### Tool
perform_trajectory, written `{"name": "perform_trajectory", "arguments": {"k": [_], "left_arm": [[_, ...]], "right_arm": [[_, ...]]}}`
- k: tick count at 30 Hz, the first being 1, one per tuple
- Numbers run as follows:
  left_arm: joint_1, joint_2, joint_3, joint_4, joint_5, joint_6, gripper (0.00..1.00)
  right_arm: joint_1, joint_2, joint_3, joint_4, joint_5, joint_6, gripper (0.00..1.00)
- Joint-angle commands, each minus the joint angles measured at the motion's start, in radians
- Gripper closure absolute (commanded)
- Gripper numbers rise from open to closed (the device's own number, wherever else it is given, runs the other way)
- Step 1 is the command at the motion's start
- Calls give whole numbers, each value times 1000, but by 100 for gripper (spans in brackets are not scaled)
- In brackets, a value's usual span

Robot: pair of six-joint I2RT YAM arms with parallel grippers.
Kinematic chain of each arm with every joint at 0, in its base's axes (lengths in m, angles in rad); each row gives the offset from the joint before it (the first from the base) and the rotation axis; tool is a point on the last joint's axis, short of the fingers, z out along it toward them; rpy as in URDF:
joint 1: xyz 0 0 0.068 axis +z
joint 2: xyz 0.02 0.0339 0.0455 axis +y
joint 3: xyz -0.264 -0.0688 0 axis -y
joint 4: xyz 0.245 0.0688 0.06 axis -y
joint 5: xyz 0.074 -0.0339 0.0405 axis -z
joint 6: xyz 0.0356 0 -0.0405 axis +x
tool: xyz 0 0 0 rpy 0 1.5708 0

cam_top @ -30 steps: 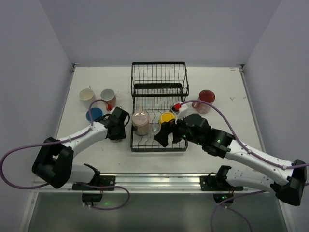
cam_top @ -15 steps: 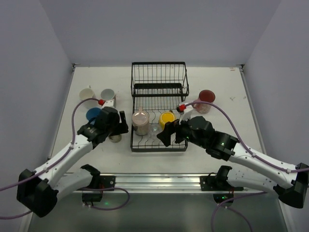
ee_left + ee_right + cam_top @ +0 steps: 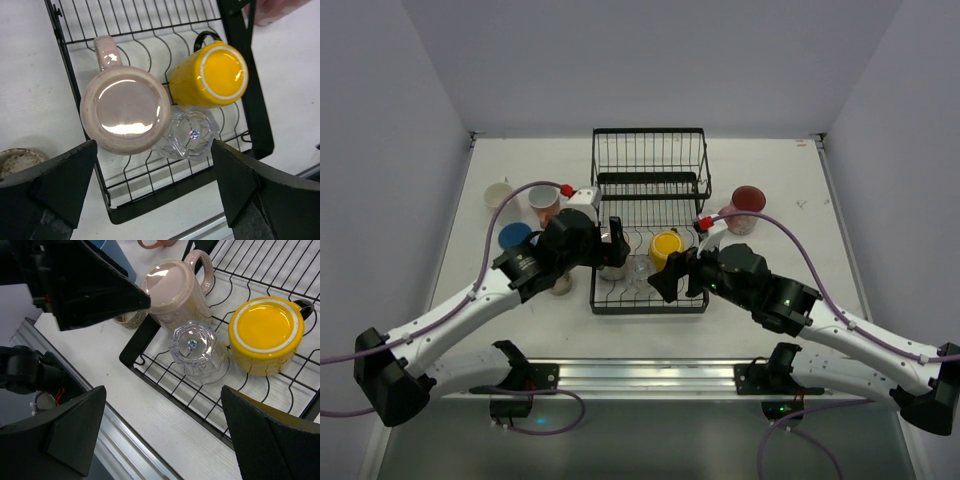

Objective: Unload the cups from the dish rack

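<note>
The fingers of the left gripper stand as wide apart as they go and hold nothing. A second ago they were nearly closed, low beside the left edge of the dish rack. They have since let go and swung across over it. Directly below and between them we now see the pink patterned mug, upside down on the lower tier. The clear glass touches it on the side of the right finger, and the yellow cup sits just beyond the glass. Outside the left finger, off the rack, the small grey-beige cup rests on the table, so we judge that cup delivered. The right gripper has stayed fully spread and empty, hovering at the rack's near edge, with the glass just ahead of its fingers and the yellow cup ahead of its right finger. Farther out on the table stand the white cup, the salmon-pink cup, the blue cup and, to the right of the rack, the dark red cup. Three cups remain in the rack. We judge the pink mug to be the left gripper's next pick, which calls for a descent that keeps clear of the glass.
</note>
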Motion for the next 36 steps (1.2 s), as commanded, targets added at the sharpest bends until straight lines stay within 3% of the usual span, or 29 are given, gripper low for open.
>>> {"name": "perform_trajectory", "arguments": {"k": [1, 7, 15, 36], "left_arm": [[-3, 51, 44, 8, -81, 38, 0], [-14, 95, 55, 0, -184, 43, 0], [-14, 184, 35, 57, -112, 58, 0], [-14, 350, 53, 153, -229, 98, 0]], "right_arm": [[4, -4, 12, 34, 35, 11, 1], [2, -5, 1, 45, 33, 9, 1], [4, -5, -11, 67, 12, 9, 1], [4, 18, -45, 142, -51, 4, 1]]}}
